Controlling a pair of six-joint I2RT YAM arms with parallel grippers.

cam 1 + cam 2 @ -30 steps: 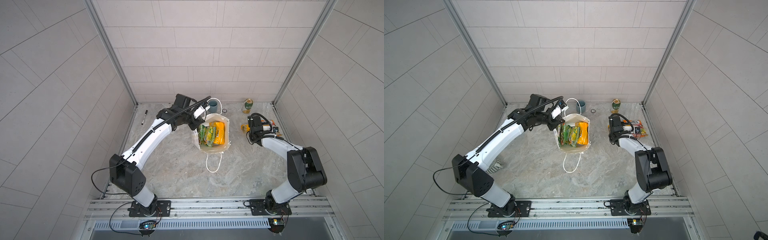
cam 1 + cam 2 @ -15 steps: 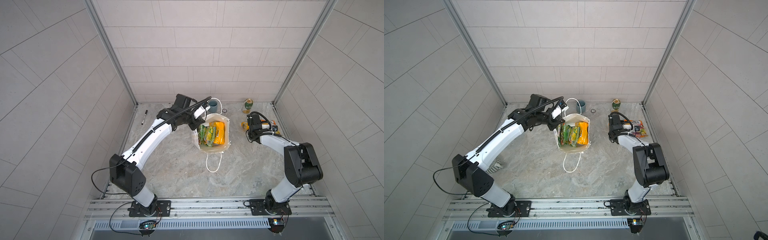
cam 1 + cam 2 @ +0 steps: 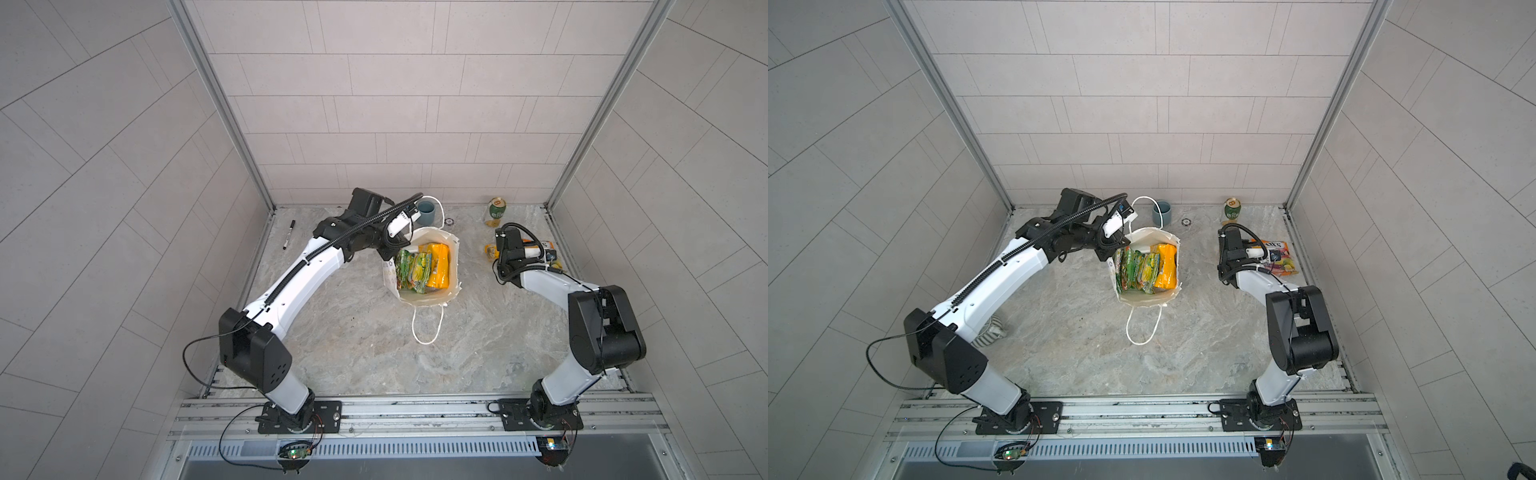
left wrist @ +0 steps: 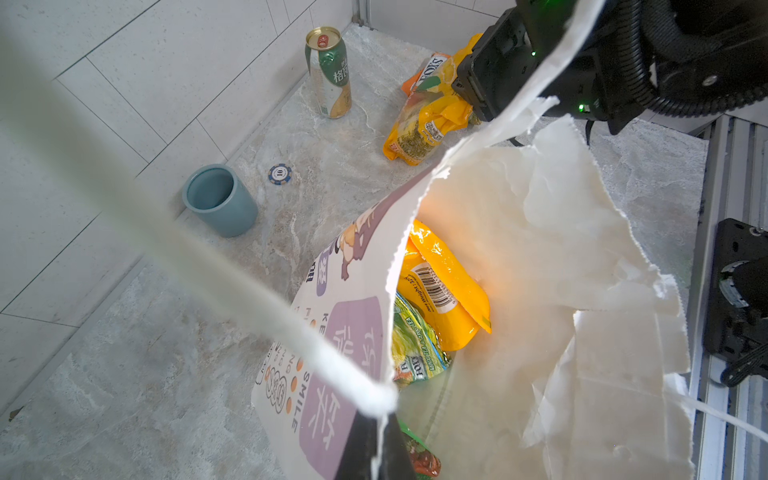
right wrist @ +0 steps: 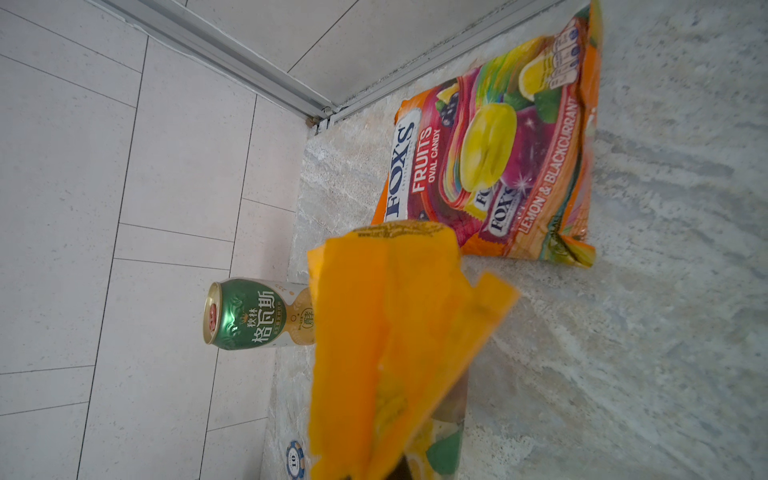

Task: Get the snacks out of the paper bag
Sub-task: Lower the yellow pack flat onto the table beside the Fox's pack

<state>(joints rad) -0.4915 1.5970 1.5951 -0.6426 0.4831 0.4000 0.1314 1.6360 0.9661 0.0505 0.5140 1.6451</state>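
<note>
While the paper bag (image 3: 456,270) stands open near the middle of the bench (image 3: 353,340), the left fingers (image 4: 360,451) are pressed together on its ragged rim, pinching the paper at the corner nearest the left arm. 1 white cord handle (image 3: 426,328) lies on the bench in front of the bag; the other arcs up past the left wrist. Inside the bag, both top views show packets standing on edge side by side: green packets (image 3: 1133,270) toward the left arm and 1 orange packet (image 3: 438,266) beside them.

The right fingers (image 5: 400,473) show only as a dark sliver in the right wrist view, closed on a yellow-orange packet (image 5: 386,332). This packet is out of the bag, well apart from it on the right side of the bench. In the left wrist view its lower end (image 4: 411,145) reaches down to the bench, though whether it rests there cannot be told.

Just beyond it, a pink packet (image 5: 498,166) printed "FOX'S" lies flat and face up near the right wall. A green drink can (image 3: 496,212) stands upright by the back wall. A blue-grey cup (image 4: 220,199) stands behind the bag, with a poker chip (image 4: 279,173) between cup and can. A pen (image 3: 289,235) lies by the left wall.
</note>
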